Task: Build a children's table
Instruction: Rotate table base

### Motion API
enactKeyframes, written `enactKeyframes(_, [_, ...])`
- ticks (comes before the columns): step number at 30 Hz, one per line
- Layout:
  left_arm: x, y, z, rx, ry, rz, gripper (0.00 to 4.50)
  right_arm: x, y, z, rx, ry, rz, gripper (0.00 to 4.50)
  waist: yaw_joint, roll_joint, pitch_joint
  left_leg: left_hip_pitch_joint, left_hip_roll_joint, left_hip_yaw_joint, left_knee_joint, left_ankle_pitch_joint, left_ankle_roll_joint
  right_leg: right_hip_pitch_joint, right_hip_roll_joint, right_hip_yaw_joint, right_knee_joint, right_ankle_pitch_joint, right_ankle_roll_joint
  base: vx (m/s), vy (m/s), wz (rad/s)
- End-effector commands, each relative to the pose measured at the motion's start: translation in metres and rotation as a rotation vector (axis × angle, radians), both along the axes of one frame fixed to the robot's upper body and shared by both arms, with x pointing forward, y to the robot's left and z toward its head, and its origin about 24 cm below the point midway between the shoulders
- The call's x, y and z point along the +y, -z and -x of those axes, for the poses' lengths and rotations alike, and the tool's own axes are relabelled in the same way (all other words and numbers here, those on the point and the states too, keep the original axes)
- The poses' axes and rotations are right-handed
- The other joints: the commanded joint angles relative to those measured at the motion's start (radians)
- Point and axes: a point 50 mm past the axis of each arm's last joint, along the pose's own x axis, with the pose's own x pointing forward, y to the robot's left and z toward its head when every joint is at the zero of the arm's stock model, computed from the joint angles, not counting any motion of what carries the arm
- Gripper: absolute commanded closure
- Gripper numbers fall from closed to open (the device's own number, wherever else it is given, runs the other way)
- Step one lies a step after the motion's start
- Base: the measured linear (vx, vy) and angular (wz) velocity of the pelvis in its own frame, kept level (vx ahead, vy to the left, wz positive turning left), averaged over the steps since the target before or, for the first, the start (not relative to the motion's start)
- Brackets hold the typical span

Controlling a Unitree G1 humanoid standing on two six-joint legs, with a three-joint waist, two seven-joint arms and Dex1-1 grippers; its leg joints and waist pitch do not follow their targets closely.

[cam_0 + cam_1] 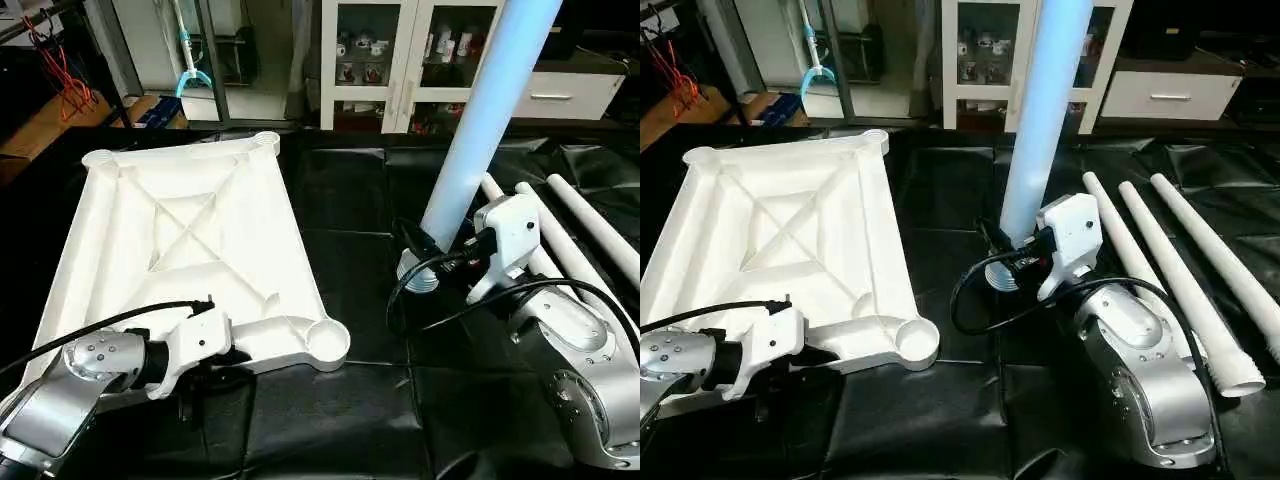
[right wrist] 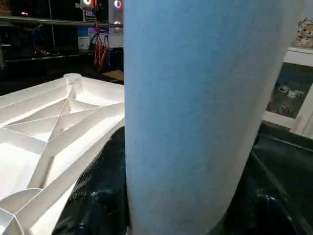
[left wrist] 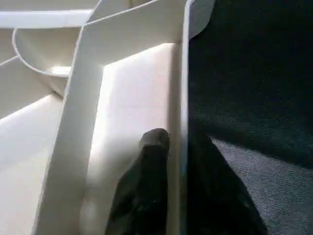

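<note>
Held leg: top cut off by frame edge; threaded foot end partly hidden behind right gripper, fingers themselves hidden behind white housing. Left gripper: fingertips lost in shadow under tabletop near edge. Wrist view: outer finger dark against black sheet, outline unclear. Spare legs: rightmost cut off by picture edge. Cabinet contents too small to tell.

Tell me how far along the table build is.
Early. Done: the table top lies ribs up, no legs in its sockets. In hand: the right gripper holds one leg upright beside the top; the left gripper pinches the top's near rim. Left: seating that leg, then the three legs on the mat.
</note>
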Motion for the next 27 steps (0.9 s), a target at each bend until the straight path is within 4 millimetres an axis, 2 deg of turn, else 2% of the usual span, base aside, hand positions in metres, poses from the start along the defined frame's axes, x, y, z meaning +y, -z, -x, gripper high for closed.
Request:
enactKeyframes(1, [0.005, 0.007, -0.001, 0.015, -0.035, -0.041, 4.19, -0.001, -0.003, 0.000, -0.012, 0.008, -0.019, 2.64, 0.001, 0.004, -0.043, 0.034, 0.059, -0.039, -0.093, -0.366, -0.070, 0.006, -0.049, 0.043, -0.091, -0.272, -0.159, 0.000, 0.000, 0.00])
enactKeyframes(5, [-0.002, 0.011, -0.003, -0.008, -0.012, -0.057, 4.48, 0.000, -0.001, 0.000, 0.030, -0.014, -0.108, 2.64, 0.000, 0.006, -0.042, 0.038, 0.059, -0.041, -0.095, -0.402, -0.077, 0.001, -0.049, 0.044, -0.097, -0.308, -0.150, 0.000, 0.000, 0.00])
enactKeyframes(7, [-0.008, 0.013, -0.005, -0.029, -0.004, -0.073, 4.48, 0.001, 0.001, 0.001, 0.074, -0.039, -0.180, 2.64, 0.002, 0.009, -0.041, 0.042, 0.060, -0.043, -0.095, -0.425, -0.082, -0.002, -0.050, 0.045, -0.099, -0.329, -0.148, 0.000, 0.000, 0.00])
enactKeyframes(10, [-0.013, 0.014, -0.007, -0.035, 0.001, -0.068, 4.48, 0.003, 0.004, 0.002, 0.116, -0.070, -0.240, 2.64, 0.000, 0.007, -0.036, 0.042, 0.059, -0.047, -0.098, -0.465, -0.094, -0.002, -0.051, 0.044, -0.104, -0.384, -0.137, 0.000, 0.000, 0.00])
enactKeyframes(11, [-0.026, 0.017, -0.015, -0.062, -0.001, -0.060, 4.48, 0.005, 0.009, 0.004, 0.172, -0.133, -0.303, 2.64, -0.001, 0.010, -0.037, 0.044, 0.059, -0.049, -0.098, -0.481, -0.101, -0.003, -0.052, 0.044, -0.105, -0.404, -0.130, 0.000, 0.000, 0.00])
enactKeyframes(12, [-0.031, 0.018, -0.018, -0.078, -0.003, -0.052, 4.48, 0.006, 0.011, 0.004, 0.192, -0.158, -0.324, 2.64, 0.002, 0.010, -0.038, 0.055, 0.059, -0.048, -0.095, -0.500, -0.101, -0.010, -0.052, 0.045, -0.111, -0.419, -0.128, 0.000, 0.000, 0.00])
enactKeyframes(13, [-0.038, 0.018, -0.023, -0.099, -0.006, -0.036, 4.48, 0.007, 0.012, 0.004, 0.206, -0.180, -0.341, 2.64, 0.002, 0.006, -0.036, 0.058, 0.057, -0.045, -0.093, -0.501, -0.098, -0.011, -0.052, 0.047, -0.116, -0.430, -0.128, 0.000, 0.000, 0.00])
enactKeyframes(14, [-0.044, 0.017, -0.026, -0.107, -0.007, -0.018, 4.48, 0.008, 0.014, 0.003, 0.214, -0.187, -0.346, 2.64, 0.003, 0.001, -0.036, 0.049, 0.056, -0.047, -0.093, -0.483, -0.093, -0.005, -0.056, 0.048, -0.117, -0.450, -0.124, 0.000, 0.000, 0.00])
enactKeyframes(17, [-0.059, 0.016, -0.034, -0.126, 0.004, 0.019, 4.48, 0.007, 0.015, -0.003, 0.232, -0.201, -0.378, 2.64, 0.002, -0.001, -0.038, 0.041, 0.054, -0.050, -0.093, -0.447, -0.079, -0.002, -0.061, 0.047, -0.120, -0.498, -0.104, 0.000, 0.000, 0.00])
enactKeyframes(19, [-0.069, 0.013, -0.038, -0.128, 0.029, 0.047, 4.48, 0.010, 0.014, -0.007, 0.266, -0.258, -0.427, 2.64, 0.001, 0.000, -0.039, 0.045, 0.051, -0.049, -0.088, -0.446, -0.074, -0.007, -0.062, 0.047, -0.125, -0.530, -0.098, 0.000, 0.000, 0.00])
enactKeyframes(21, [-0.071, 0.011, -0.038, -0.119, 0.047, 0.057, 4.48, 0.010, 0.015, -0.009, 0.290, -0.300, -0.417, 2.64, -0.001, 0.002, -0.040, 0.040, 0.053, -0.052, -0.089, -0.433, -0.068, -0.003, -0.061, 0.046, -0.124, -0.530, -0.098, 0.000, 0.000, 0.00])
enactKeyframes(23, [-0.073, 0.011, -0.038, -0.111, 0.059, 0.060, 4.48, 0.010, 0.016, -0.010, 0.310, -0.341, -0.405, 2.64, 0.000, 0.003, -0.041, 0.042, 0.055, -0.049, -0.089, -0.426, -0.065, -0.006, -0.059, 0.046, -0.123, -0.505, -0.105, 0.000, 0.000, 0.00])
enactKeyframes(24, [-0.072, 0.011, -0.037, -0.104, 0.067, 0.059, 4.48, 0.009, 0.016, -0.012, 0.323, -0.364, -0.406, 2.64, -0.001, -0.003, -0.039, 0.039, 0.055, -0.048, -0.089, -0.423, -0.063, -0.006, -0.058, 0.046, -0.124, -0.502, -0.106, 0.000, 0.000, 0.00])
enactKeyframes(25, [-0.072, 0.011, -0.037, -0.104, 0.067, 0.059, 4.48, 0.009, 0.016, -0.012, 0.323, -0.364, -0.406, 2.64, 0.000, 0.000, -0.041, 0.039, 0.055, -0.048, -0.089, -0.415, -0.060, -0.005, -0.060, 0.046, -0.121, -0.492, -0.113, 0.000, 0.000, 0.00])
enactKeyframes(27, [-0.070, 0.011, -0.035, -0.090, 0.079, 0.055, 4.48, 0.007, 0.017, -0.014, 0.344, -0.395, -0.412, 2.64, -0.001, -0.009, -0.039, 0.037, 0.055, -0.045, -0.088, -0.404, -0.052, -0.007, -0.059, 0.047, -0.122, -0.485, -0.117, 0.000, 0.000, 0.00])
